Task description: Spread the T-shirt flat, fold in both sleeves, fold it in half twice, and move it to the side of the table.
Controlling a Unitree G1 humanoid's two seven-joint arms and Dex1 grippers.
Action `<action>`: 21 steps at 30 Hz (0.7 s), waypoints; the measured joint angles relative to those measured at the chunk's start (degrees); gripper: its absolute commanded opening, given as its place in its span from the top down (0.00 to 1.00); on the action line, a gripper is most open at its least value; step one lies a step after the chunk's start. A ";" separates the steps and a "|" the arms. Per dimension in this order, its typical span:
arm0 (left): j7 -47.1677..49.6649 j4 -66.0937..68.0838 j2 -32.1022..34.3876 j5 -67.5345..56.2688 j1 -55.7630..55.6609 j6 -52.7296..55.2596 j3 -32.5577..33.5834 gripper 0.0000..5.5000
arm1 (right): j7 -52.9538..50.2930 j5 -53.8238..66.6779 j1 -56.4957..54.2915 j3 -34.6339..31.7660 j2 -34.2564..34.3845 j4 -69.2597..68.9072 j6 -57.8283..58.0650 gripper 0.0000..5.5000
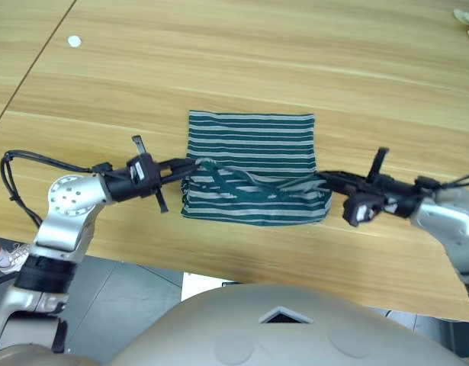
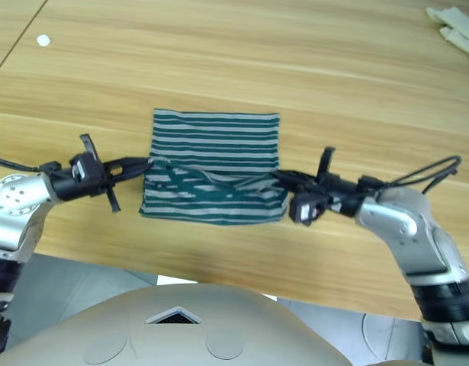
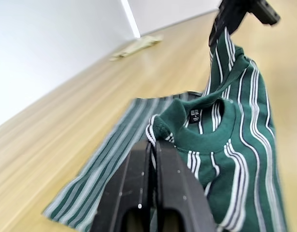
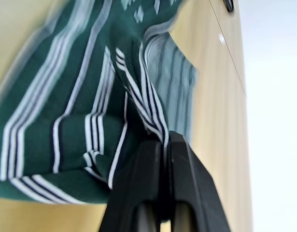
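- Disc, small and white, lies on the tabletop far back on my left, well apart from everything else.
- My left tool reaches in from the left, low over the wood. Its two fingers are pressed together on the left edge of the T-shirt, and my wrist view shows the striped fabric pinched between them just beside the collar.
- The T-shirt, dark green with pale stripes, sits in the middle of the tabletop toward the near edge. Its far part lies flat on the wood as a neat rectangle. Its near part is bunched and a little raised, slung between my two tools, with the collar showing on that near part.
- My right tool comes in from the right, about level with the left one. Its fingers are closed on the right edge of the T-shirt, with a fold of stripes caught between them.
- Pale cloth lies at the far right corner of the tabletop, well apart from the T-shirt.
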 measured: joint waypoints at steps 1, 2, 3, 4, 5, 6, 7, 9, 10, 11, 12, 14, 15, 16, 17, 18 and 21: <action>0.95 3.35 -1.68 1.79 -3.21 0.68 0.30 1.00 | -0.78 -2.09 -3.75 1.51 1.74 2.77 1.16 1.00; 1.47 5.86 -2.85 2.91 -5.29 1.01 0.39 1.00 | -0.96 -3.20 -6.06 2.54 2.72 4.68 1.67 1.00; 2.13 8.63 -4.06 4.01 -7.42 1.36 0.44 1.00 | -1.41 -4.33 -8.36 3.46 3.85 6.58 2.34 1.00; 2.54 12.37 -5.68 5.14 -10.02 1.26 0.50 1.00 | -2.17 -5.76 -11.29 4.52 5.03 9.11 2.67 1.00; 2.61 16.16 -7.03 6.16 -12.42 1.33 0.59 1.00 | -2.90 -6.88 -13.97 5.32 6.12 11.63 3.11 1.00; 2.54 19.44 -8.22 6.48 -14.59 1.34 0.70 1.00 | -3.49 -8.29 -16.48 6.11 7.08 14.01 3.67 1.00; 2.46 22.48 -9.24 7.68 -16.65 0.94 0.77 1.00 | -4.13 -8.94 -18.70 6.82 8.14 16.37 3.85 1.00; 2.50 29.31 -11.07 9.68 -20.42 -0.60 0.80 1.00 | -5.51 -10.60 -22.69 8.25 9.63 21.31 3.76 1.00; 2.60 34.00 -12.37 10.80 -22.96 -1.31 0.79 1.00 | -6.49 -11.62 -25.42 9.42 10.86 24.70 3.58 1.00; 2.86 38.97 -13.66 12.27 -25.42 -2.27 0.77 1.00 | -7.75 -13.28 -28.06 10.51 12.25 28.51 3.57 1.00; 3.18 42.82 -14.75 13.23 -27.20 -3.17 0.73 1.00 | -8.73 -14.37 -29.94 11.66 13.13 31.45 3.34 1.00; 3.92 50.93 -17.15 16.05 -30.51 -5.52 0.21 1.00 | -10.79 -16.67 -32.46 13.66 14.63 36.92 2.53 1.00; 4.94 55.41 -18.64 17.60 -32.13 -6.26 -0.30 1.00 | -11.60 -17.59 -33.03 14.60 15.19 39.33 2.25 1.00; 5.79 59.08 -19.78 19.00 -33.50 -7.07 -0.49 1.00 | -12.24 -17.94 -33.42 15.24 15.65 41.29 2.06 1.00; 6.89 62.64 -21.07 20.44 -35.05 -7.68 -0.57 1.00 | -12.87 -18.44 -33.82 15.90 16.60 43.30 1.81 1.00; 7.34 64.74 -21.76 21.30 -36.03 -8.46 -0.54 1.00 | -13.59 -19.11 -34.36 16.64 17.09 44.79 1.42 1.00; 8.53 69.92 -23.77 22.58 -38.75 -9.96 -0.22 1.00 | -15.11 -20.57 -35.75 18.74 18.74 49.62 1.24 0.93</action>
